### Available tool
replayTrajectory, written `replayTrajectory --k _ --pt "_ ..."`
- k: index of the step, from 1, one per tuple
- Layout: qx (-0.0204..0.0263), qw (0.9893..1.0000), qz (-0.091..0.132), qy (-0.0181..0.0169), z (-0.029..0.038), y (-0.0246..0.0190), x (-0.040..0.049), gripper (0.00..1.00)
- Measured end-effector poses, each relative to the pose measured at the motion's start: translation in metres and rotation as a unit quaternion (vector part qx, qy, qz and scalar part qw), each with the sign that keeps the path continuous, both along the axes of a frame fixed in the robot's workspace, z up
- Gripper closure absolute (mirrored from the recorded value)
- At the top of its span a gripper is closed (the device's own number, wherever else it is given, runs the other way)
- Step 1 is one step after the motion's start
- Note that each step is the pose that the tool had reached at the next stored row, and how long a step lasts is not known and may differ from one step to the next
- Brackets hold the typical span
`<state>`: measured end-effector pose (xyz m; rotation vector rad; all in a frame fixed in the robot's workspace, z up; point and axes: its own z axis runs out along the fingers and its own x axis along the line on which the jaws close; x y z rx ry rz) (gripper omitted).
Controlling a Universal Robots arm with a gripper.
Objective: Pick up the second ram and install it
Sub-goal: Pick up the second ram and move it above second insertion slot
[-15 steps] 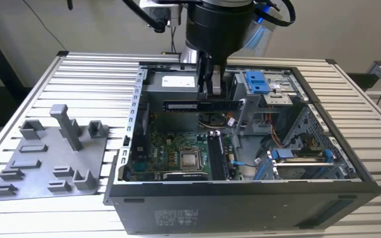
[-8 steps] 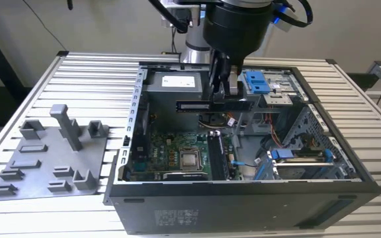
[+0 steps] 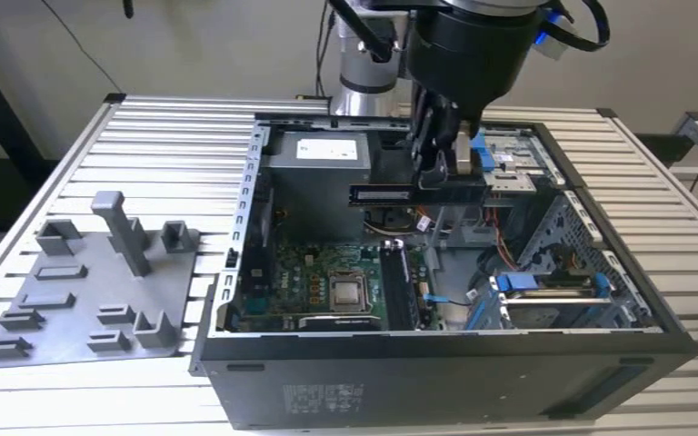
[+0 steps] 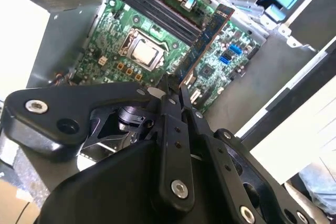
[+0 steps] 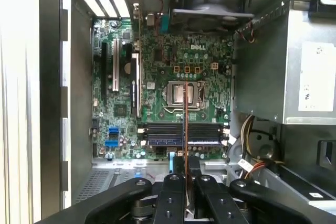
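Observation:
My gripper [image 3: 443, 182] is shut on the second ram [image 3: 385, 194], a long dark stick with a pale label. It hangs level above the open computer case [image 3: 446, 363], over the motherboard [image 3: 306, 272]. In the second wrist view the ram [image 4: 210, 35] juts out from the gripper [image 4: 172, 92] toward the board. In the first wrist view I see the ram [image 5: 186, 124] edge-on, a thin line rising from the gripper [image 5: 186, 167] across the black memory slots [image 5: 163, 134]. Those slots [image 3: 398, 286] lie well below the stick, beside the processor socket [image 3: 349, 292].
A grey fixture plate [image 3: 83, 300] with upright blocks lies on the slatted table at the exterior view's left. Inside the case are a grey power supply [image 3: 319, 173], a drive cage with blue parts [image 3: 543, 291] and loose cables [image 5: 252, 150]. The case walls stand close around the board.

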<state>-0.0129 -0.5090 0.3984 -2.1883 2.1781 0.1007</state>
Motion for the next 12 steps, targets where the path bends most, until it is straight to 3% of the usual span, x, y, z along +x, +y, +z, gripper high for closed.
replayTrajectory --k 9,12 --pt "0.0001 1.0 0.0 0.0 -0.0001 0.0001 0.0183 0.86" --pt "0.0 1.0 0.0 0.0 0.0 0.0 0.0197 0.86"
